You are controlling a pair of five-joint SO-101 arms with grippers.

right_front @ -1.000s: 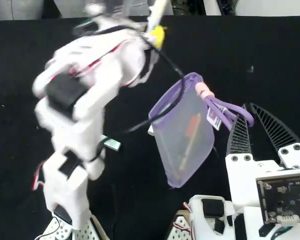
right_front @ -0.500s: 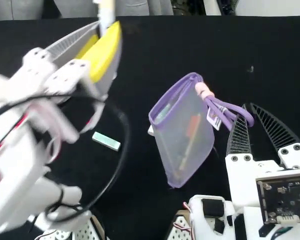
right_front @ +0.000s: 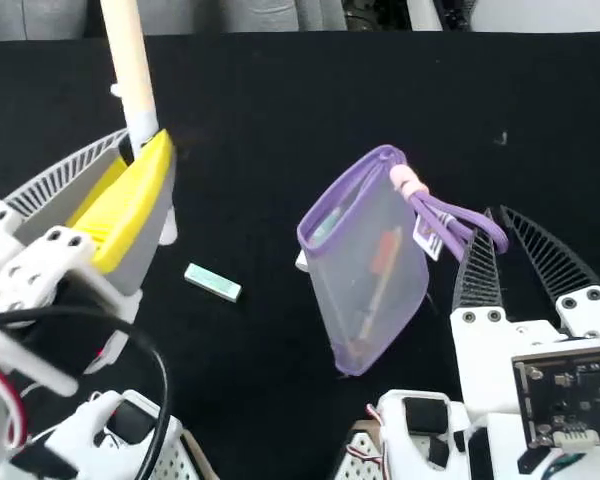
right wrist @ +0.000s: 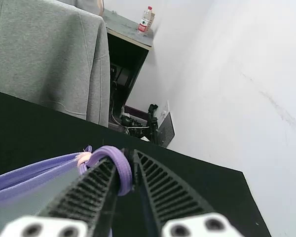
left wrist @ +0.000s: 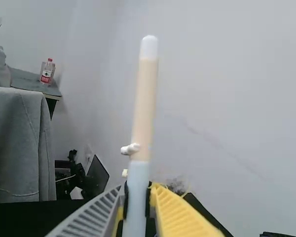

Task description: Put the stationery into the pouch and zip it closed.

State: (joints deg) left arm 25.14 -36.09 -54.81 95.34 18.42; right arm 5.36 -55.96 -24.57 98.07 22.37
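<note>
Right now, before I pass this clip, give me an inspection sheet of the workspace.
Surface: black table, mostly bare.
Job's things: pouch hanging by its strap, mouth looks open, orange pen inside; cream pen held upright; mint eraser lying on the table, apart from the pouch.
Clutter: small white item half hidden behind the pouch, cannot identify.
Hands: left hand shut on the cream pen; right hand shut on the strap.
Cables: black cable curving below the left hand.
Surroundings: grey garment, bottle on a desk, white wall.
</note>
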